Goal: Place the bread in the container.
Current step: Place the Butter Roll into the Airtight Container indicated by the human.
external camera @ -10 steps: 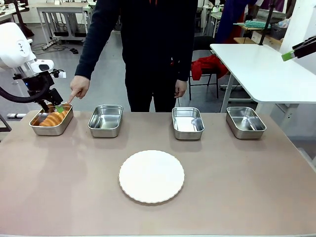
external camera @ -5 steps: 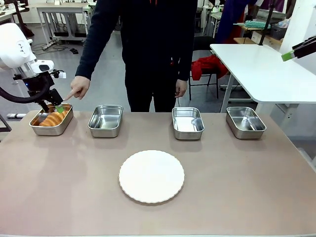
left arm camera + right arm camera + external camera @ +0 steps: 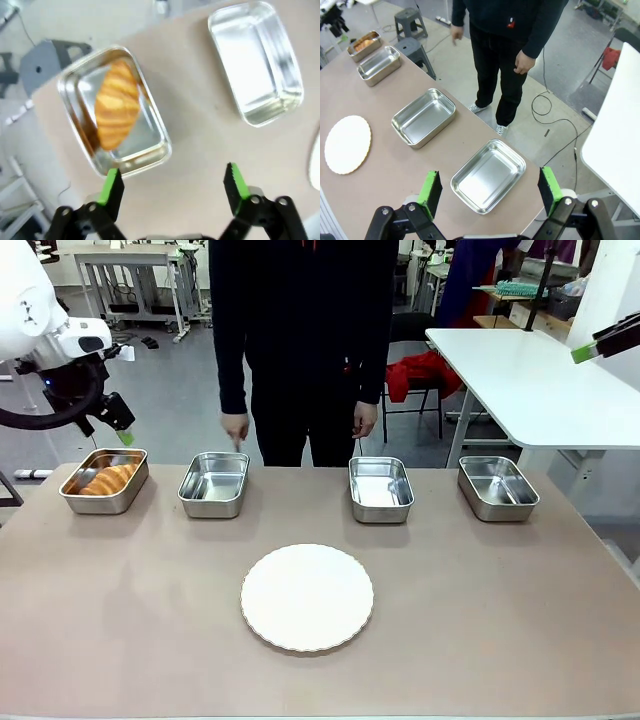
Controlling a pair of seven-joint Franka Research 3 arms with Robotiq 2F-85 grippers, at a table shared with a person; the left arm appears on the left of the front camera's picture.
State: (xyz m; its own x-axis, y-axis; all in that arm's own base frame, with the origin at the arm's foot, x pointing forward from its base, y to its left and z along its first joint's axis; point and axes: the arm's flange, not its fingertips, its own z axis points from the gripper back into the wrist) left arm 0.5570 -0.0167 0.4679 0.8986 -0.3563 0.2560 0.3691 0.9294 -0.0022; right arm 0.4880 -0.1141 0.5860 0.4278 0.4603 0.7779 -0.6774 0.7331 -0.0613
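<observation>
The bread (image 3: 105, 479), a golden-brown croissant, lies in the leftmost container (image 3: 70, 498), a shallow steel pan at the far left of the table. My left gripper (image 3: 112, 435) hangs open above and just behind that pan, holding nothing. In the left wrist view the bread (image 3: 116, 105) rests lengthwise in the container (image 3: 161, 131), and the left gripper (image 3: 172, 184) has its green pads wide apart above bare tabletop. My right gripper (image 3: 582, 352) is high at the far right. In its own view the right gripper (image 3: 489, 190) stands open and empty.
Three empty steel pans (image 3: 213, 483) (image 3: 380, 487) (image 3: 497, 486) line the far side of the table. A round white plate (image 3: 307, 597) lies in the middle. A person stands behind the table with a hand (image 3: 235, 428) hanging above the second pan.
My left gripper has risen off the leftmost pan, leaving the bread in it. The person's pointing hand has drawn back from that pan to hang near the second one.
</observation>
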